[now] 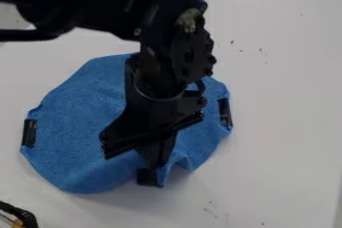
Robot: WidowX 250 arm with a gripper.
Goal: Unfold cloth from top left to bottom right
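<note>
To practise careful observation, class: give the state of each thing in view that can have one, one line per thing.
Blue cloth: partly spread, rounded in outline, puckered at its lower edge.
Black patch at the cloth's picture-left edge: upright in the picture.
Tool: pointing down at the cloth's lower edge; grip cannot be told.
White table: marked with small dark specks.

Arm [160, 47] cut off above; cloth [83, 117] partly hidden

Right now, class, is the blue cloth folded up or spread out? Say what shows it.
Mostly spread, not fully flat: the blue cloth covers a broad, rounded area, but its lower edge puckers beside the gripper.
</note>
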